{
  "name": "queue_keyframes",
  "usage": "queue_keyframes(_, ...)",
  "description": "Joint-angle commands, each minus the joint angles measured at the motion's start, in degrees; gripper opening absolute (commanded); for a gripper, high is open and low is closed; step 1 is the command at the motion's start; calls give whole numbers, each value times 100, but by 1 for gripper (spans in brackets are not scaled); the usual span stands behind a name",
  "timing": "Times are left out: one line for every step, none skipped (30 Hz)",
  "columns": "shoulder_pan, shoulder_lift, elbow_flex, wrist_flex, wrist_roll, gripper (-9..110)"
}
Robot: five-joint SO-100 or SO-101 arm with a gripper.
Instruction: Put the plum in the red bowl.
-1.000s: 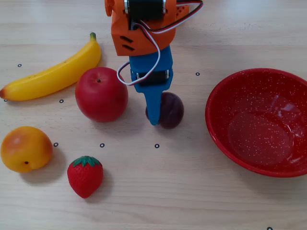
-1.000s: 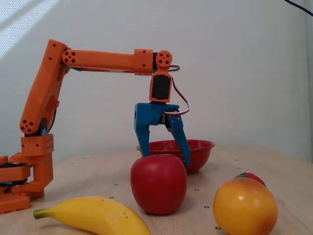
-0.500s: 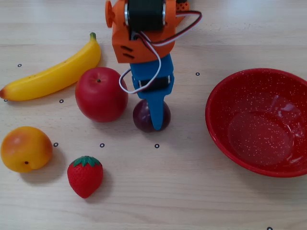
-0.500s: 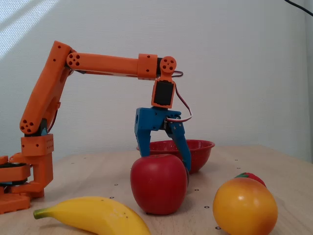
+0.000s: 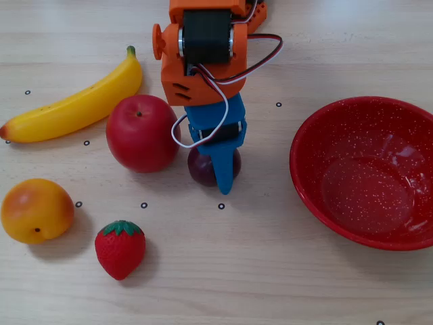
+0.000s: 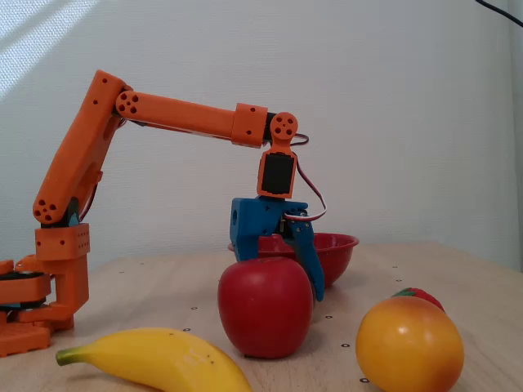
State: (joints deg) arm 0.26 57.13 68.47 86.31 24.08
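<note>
One apple [image 5: 141, 133] crowding the plum [image 5: 200, 166], gripper [image 5: 223, 177] jaws straddling plum, grip unclear, red bowl [image 5: 318, 128] apart.

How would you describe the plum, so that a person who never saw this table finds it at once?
In the top-down fixed view, find the big red bowl at right, then go left to the blue gripper. The plum lies under it, just right of the apple. It is the smallest round fruit, dark purple, not bright red.

Pale wooden table [image 5: 270, 284], plain white wall [image 6: 409, 98], perhaps sunlit
</note>
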Motion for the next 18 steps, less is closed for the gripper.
queue_keyframes(-44,264,-193,-114,237,38)
queue_keyframes(-53,255,-185,-123,237,38)
queue_keyframes(-53,255,-176,-123,246,38)
queue_keyframes(-62,246,-167,-141,246,38)
queue_keyframes(-62,246,-158,-149,255,38)
queue_keyframes(-62,246,-158,-158,255,37)
queue_keyframes(-70,237,-149,-167,264,37)
queue_keyframes(-79,237,-149,-167,264,36)
queue_keyframes(-79,237,-149,-167,281,34)
queue_keyframes(-79,229,-141,-167,281,32)
queue_keyframes(-88,229,-141,-149,281,28)
queue_keyframes(-105,229,-132,-149,281,21)
queue_keyframes(-123,229,-132,-141,281,10)
queue_keyframes(-132,229,-132,-123,264,0)
queue_keyframes(-149,237,-123,-53,281,0)
queue_keyframes(-167,255,-97,-35,281,0)
queue_keyframes(-193,281,-88,-9,281,0)
queue_keyframes(-202,316,-114,35,272,0)
